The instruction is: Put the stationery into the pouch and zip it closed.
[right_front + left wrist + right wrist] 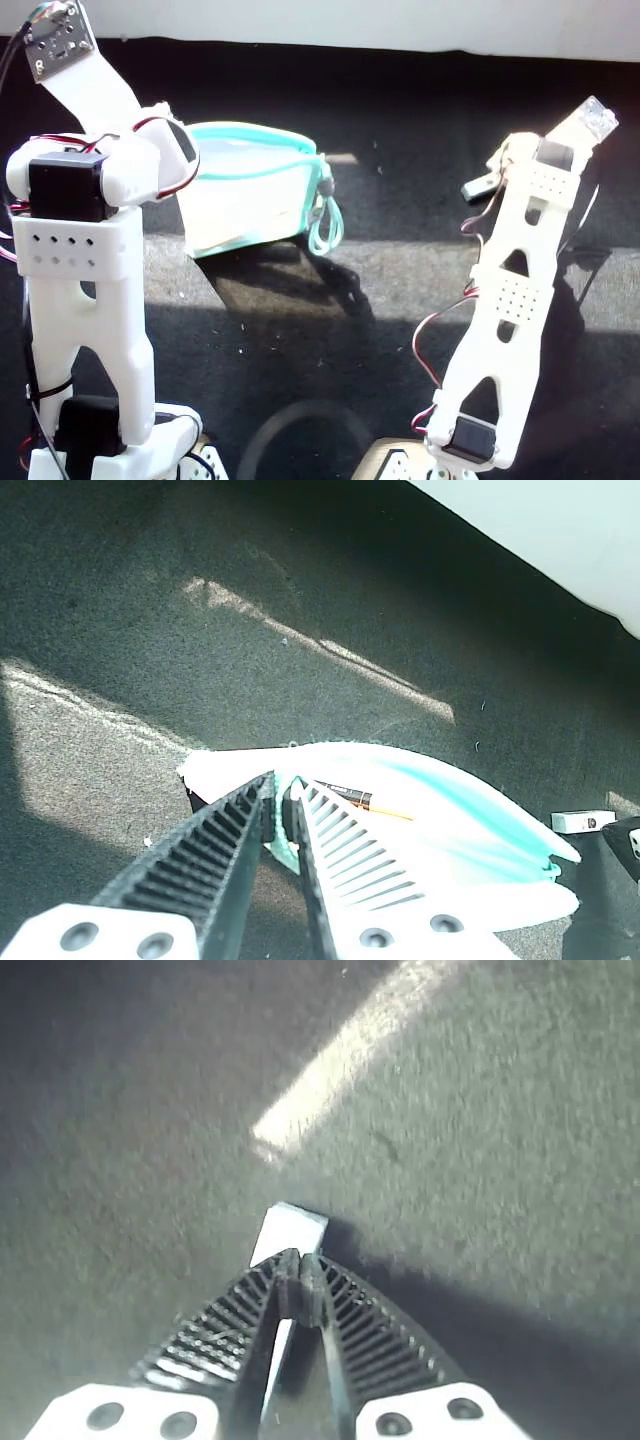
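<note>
**Loading step; zip not yet touched**

Left gripper [281, 782]: pinched tight on the pouch [250, 195] rim, propping the mouth open. The pouch stands on the mat [400, 300], with a pen [352, 798] already inside. Well to the right, a small white eraser [292, 1232] sits low over the mat. Right gripper [298, 1268]: closed on its near end. Can't tell if it is lifted.

Judged next: carry the eraser across, drop it through the mouth clear of the left fingers, then find the zip pull.
</note>
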Robot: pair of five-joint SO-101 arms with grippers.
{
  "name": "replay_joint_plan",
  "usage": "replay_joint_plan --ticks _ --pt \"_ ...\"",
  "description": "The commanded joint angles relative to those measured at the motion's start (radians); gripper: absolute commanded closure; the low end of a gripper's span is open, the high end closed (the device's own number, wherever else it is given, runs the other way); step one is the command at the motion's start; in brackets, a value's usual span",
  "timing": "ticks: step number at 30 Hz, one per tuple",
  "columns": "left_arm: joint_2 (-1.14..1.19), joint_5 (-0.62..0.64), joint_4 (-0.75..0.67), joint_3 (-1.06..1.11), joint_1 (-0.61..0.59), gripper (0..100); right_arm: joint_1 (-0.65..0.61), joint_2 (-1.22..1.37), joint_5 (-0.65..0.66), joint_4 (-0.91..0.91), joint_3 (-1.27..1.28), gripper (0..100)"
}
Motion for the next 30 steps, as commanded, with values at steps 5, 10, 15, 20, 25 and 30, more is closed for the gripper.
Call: replay_joint_plan --ticks 5,10,15,20,25,30 --pt "-0.007 -0.009 -0.006 -0.001 0.004 99 -0.058 -0.127 0.241 0.265 -0.2 99.2" --pt "-0.001 -0.009 -0.006 0.005 0.001 99 -0.056 -0.271 0.267 0.262 -0.193 99.2" --pt "-0.001 -0.009 -0.006 0.005 0.002 99 -0.065 -0.358 0.262 0.229 -0.183 99.2" --pt "-0.001 -0.009 -0.006 0.005 0.005 99 -0.077 -0.206 0.261 0.085 -0.183 91.6" --pt "-0.001 -0.009 -0.006 0.005 0.005 99 -0.09 -0.041 0.132 -0.094 -0.185 81.6" --pt "-0.001 -0.009 -0.006 0.005 0.002 99 -0.088 0.065 0.112 -0.114 -0.185 81.6"
